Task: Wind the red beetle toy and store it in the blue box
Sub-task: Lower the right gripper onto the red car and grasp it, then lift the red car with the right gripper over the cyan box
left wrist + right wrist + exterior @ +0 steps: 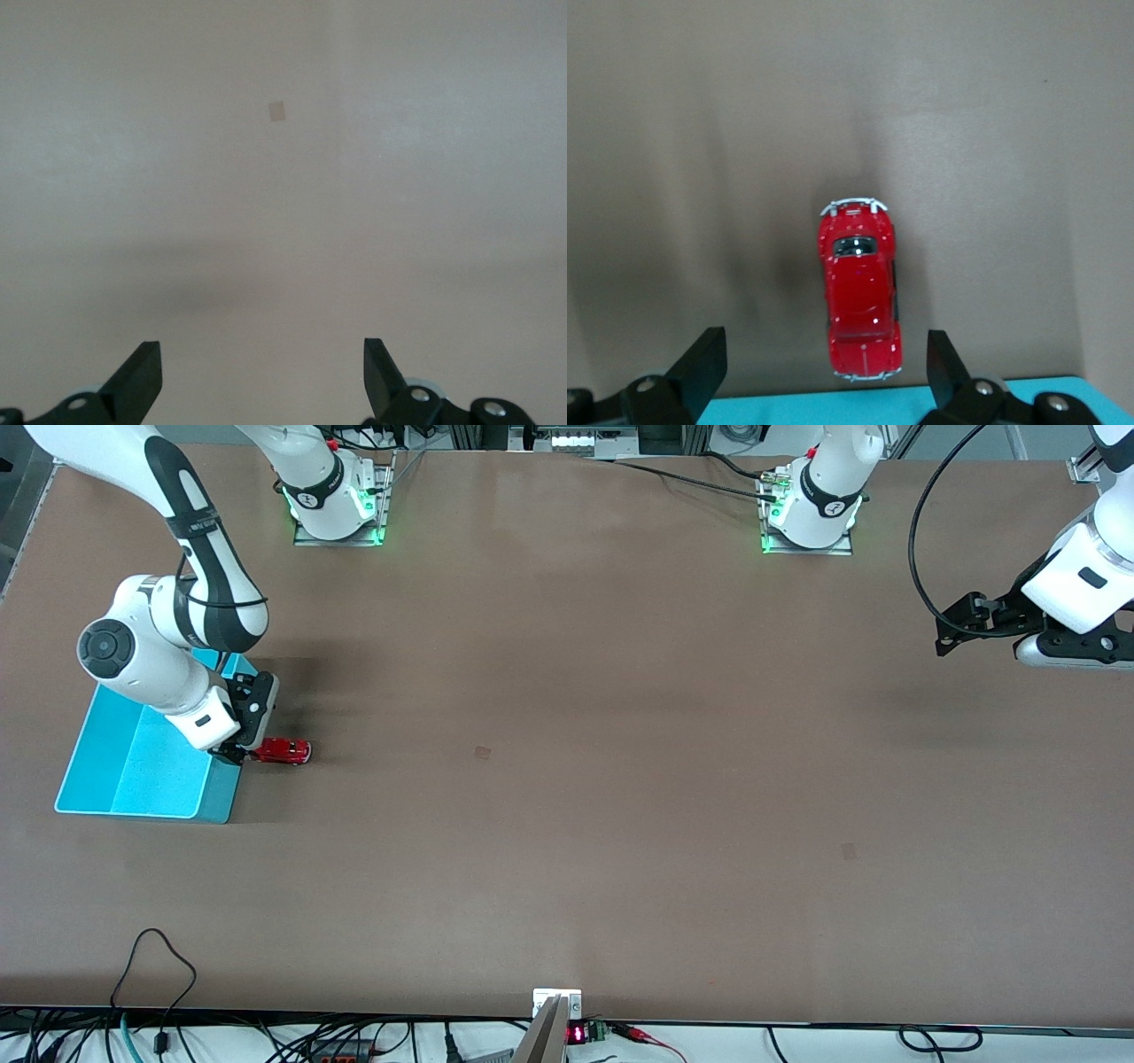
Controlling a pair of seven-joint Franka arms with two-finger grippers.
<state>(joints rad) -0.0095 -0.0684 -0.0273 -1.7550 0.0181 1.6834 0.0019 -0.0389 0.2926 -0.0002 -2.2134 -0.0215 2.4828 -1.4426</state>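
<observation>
The red beetle toy (283, 751) stands on its wheels on the brown surface (576, 779), just beside the blue box (133, 766), at the wall of the box that faces the left arm's end of the surface. In the right wrist view the toy (860, 292) lies lengthwise between the two fingers and does not touch either of them; one end of it is close to the pale rim of the box (904, 409).

The blue box sits near the right arm's end of the surface. The part of its inside that shows holds nothing; the right arm covers the rest of it.

The right end effector (232, 751) is low over the edge of the box next to the toy. Its fingers (700, 367) stand wide apart and hold nothing.

The left end effector (946, 636) waits in the air above the left arm's end of the surface, well apart from the box. Its fingers (142, 379) are also wide apart and hold nothing; under them is only bare surface with a small pale mark (277, 111).

Between the toy and the left arm's end, the surface is bare, with only two small marks on it.
</observation>
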